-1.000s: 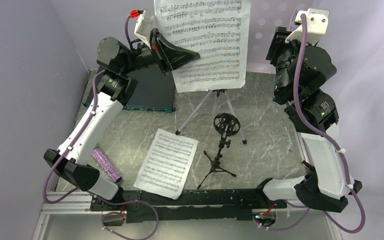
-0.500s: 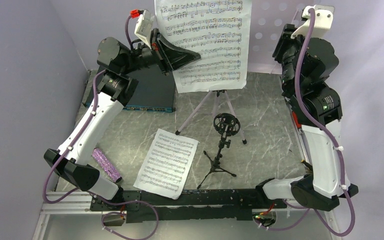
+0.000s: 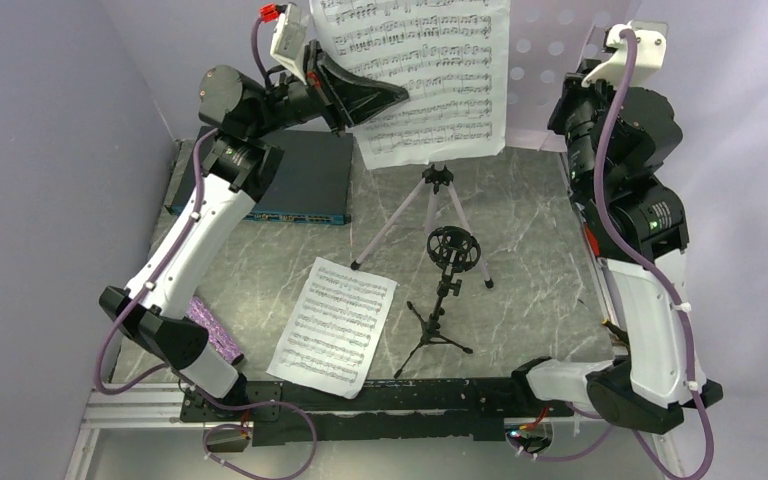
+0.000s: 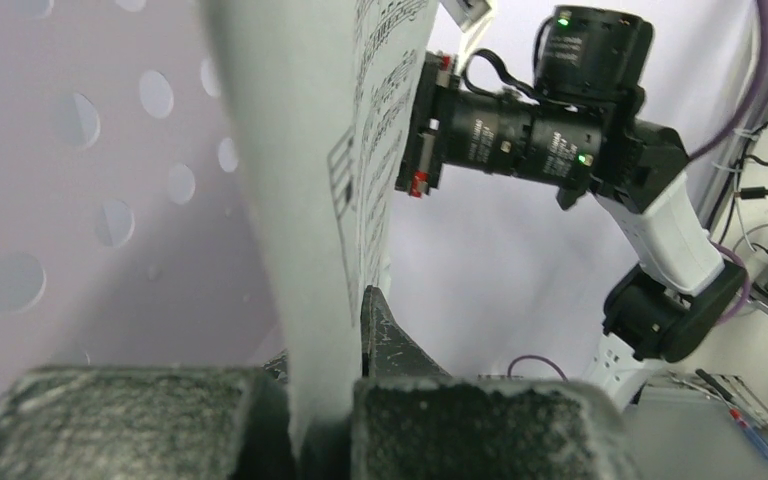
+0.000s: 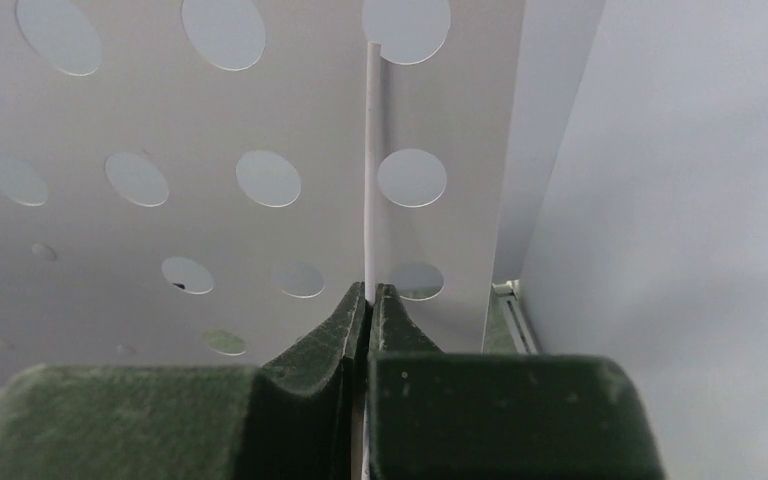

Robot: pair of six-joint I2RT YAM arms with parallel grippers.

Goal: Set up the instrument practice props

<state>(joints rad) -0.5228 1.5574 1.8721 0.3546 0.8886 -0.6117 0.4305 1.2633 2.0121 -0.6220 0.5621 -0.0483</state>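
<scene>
Overhead, near to far. At 6 o'clock on the bench (image 3: 535, 235): loose sheet-music page (image 3: 335, 325) lying flat, with the small black mic stand (image 3: 447, 290) upright just beside it. At 8 o'clock: glittery purple microphone (image 3: 210, 328), not yet mounted.

Farther back, at 12 o'clock: pale lilac music stand (image 3: 550, 60) on tripod legs, with the raised sheet-music page (image 3: 430, 70) against its perforated face. Left fingers (image 4: 372, 335), at 11 o'clock, pinched tight on that page's left edge. Right fingers (image 5: 352, 322), at 1 o'clock, now closed flat on a thin pale edge at the stand's right side, standing in front of the panel. Half open and clear of it a second ago.

Also changed: page higher and tilted, tripod head newly uncovered beneath. Likely meaning: stand steadied for seating the page. Second page and microphone left to place.
</scene>
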